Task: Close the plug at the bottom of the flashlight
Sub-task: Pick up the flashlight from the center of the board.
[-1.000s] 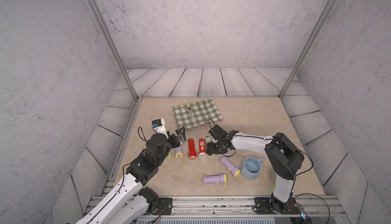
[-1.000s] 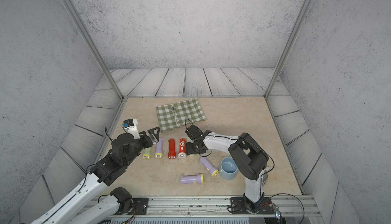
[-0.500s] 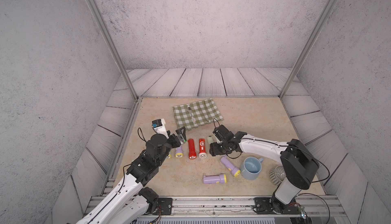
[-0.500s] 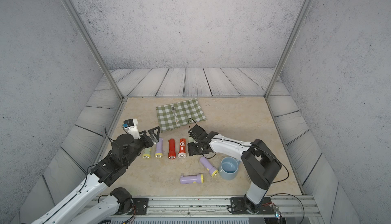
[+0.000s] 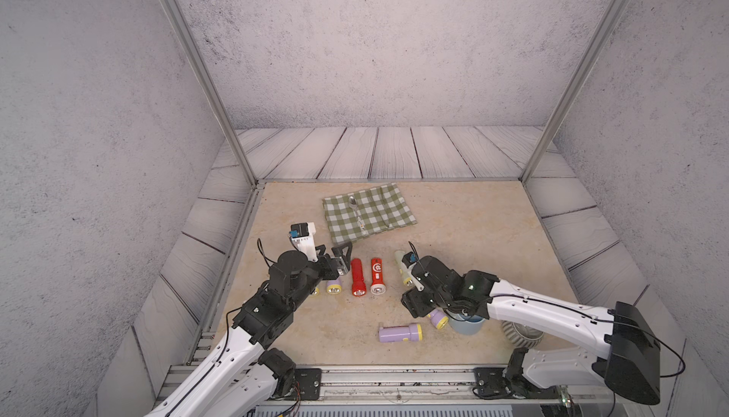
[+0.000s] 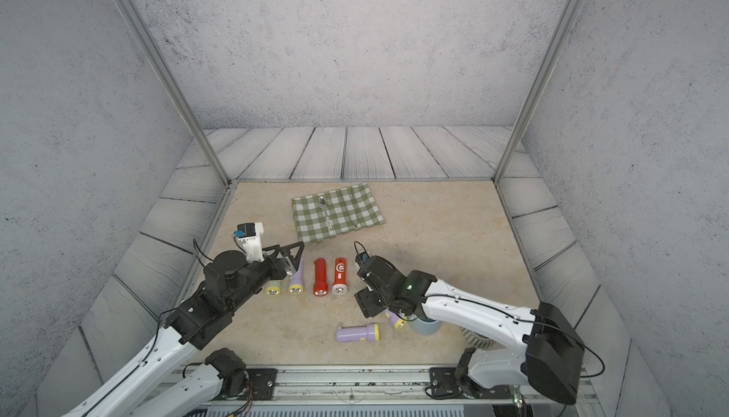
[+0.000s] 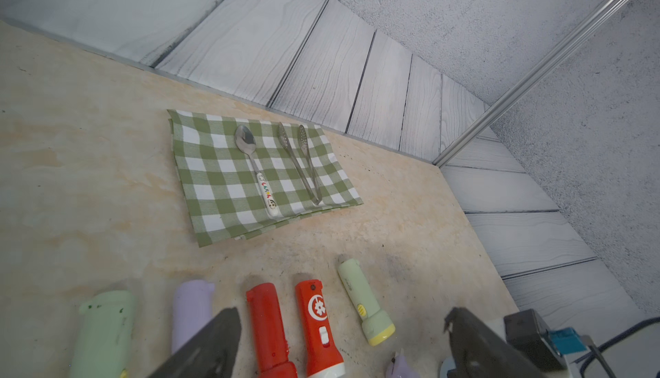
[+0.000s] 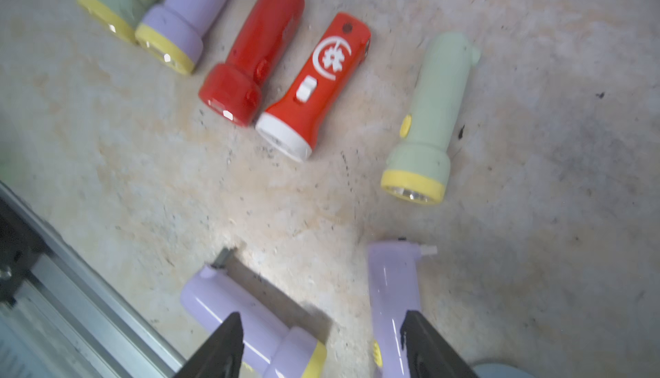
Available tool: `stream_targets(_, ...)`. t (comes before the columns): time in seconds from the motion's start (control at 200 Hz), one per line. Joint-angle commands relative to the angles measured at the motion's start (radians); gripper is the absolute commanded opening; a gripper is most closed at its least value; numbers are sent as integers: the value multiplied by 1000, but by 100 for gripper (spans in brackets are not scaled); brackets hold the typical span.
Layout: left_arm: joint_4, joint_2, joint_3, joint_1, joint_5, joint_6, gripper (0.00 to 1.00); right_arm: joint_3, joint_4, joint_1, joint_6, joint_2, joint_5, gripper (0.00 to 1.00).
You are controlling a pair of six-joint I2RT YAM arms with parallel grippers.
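Several flashlights lie on the beige table. A purple flashlight (image 8: 391, 287) lies under my right gripper (image 8: 320, 315), close to one finger, with a small white plug (image 8: 428, 250) sticking out of its tail. A second purple flashlight (image 8: 232, 304) lies by the other finger with a grey plug (image 8: 223, 256) folded out. My right gripper (image 5: 414, 304) is open and holds nothing. My left gripper (image 7: 342, 311) is open above the row holding the red flashlight (image 5: 357, 277) and the orange flashlight (image 5: 377, 275). A pale green flashlight (image 5: 402, 269) lies beside them.
A blue cup (image 5: 465, 322) and a ribbed grey object (image 5: 520, 334) sit under my right forearm. A green checked cloth (image 5: 369, 214) with a spoon and tongs lies further back. Another purple flashlight (image 5: 333, 287) and a green one lie by my left gripper (image 5: 335, 257).
My right gripper has drawn back from the pale green flashlight toward the front, ending above the two purple flashlights. Its elbow swung out to the right. The left arm has stayed put.
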State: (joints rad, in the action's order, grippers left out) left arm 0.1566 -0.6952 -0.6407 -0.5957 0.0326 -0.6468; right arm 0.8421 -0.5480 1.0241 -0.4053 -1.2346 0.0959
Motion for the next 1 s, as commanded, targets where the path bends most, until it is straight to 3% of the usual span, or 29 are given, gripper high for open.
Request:
stream_targets(0.0,15,5,-5,8,-90,-15,94,-63,-53,41,42,70,66,72)
stream_targets(0.23,52,7,20,7,-244,-72,92,-114,-60,190,39,85,107,72)
stream_targets(0.505,86,50,43,9,-227,-85,92,3,-80,373,131,-125,284,74)
stream_targets(0.811,214,93,6,10,-113,-79,92,32,75,386,278,-211,332,79)
stream_targets(0.996,258,96,4,14,-72,-82,93,77,97,383,325,-302,258,79)
